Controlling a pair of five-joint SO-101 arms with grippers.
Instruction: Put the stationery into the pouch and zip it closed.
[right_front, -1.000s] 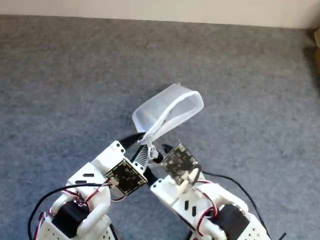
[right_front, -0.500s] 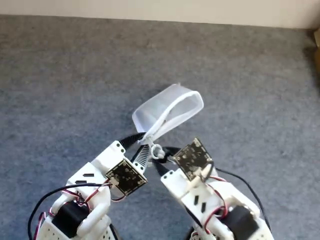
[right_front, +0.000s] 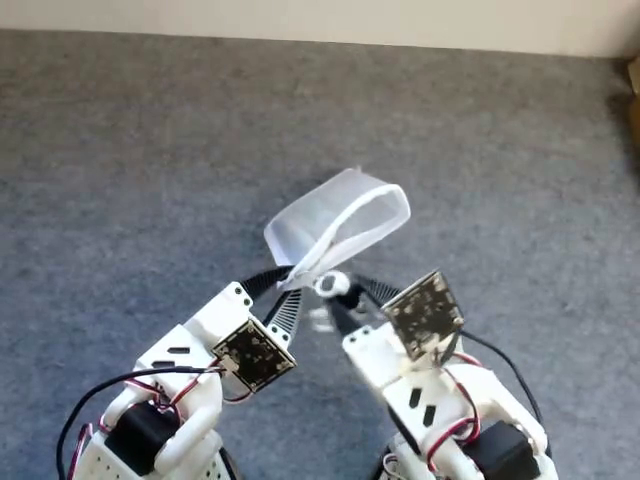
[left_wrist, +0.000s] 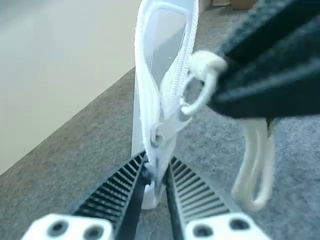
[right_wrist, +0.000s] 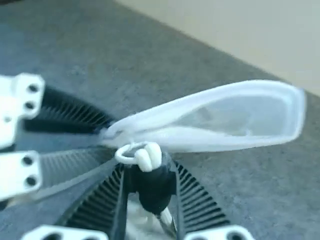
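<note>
Carpet (right_front: 150, 150) around the pouch (right_front: 335, 215) gives passage; left gripper (right_front: 289, 284) and right gripper (right_front: 341, 292) crowd its near end.

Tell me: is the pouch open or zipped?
Open. The pouch gapes in a wide loop; the left gripper clamps its end, the right gripper holds the zipper pull.

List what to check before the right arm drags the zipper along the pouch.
1. Grip of the left end effector on the end of the pouch: ok, clamped.
2. Grip of the right end effector on the zipper pull: ok, shut on it.
3. Mouth of the pouch zipped: not ok, it gapes open.
4. Stationery inside the pouch: cannot tell through the translucent wall.
5. The pull cord free of the left end effector: ok, it hangs off to one side.
</note>
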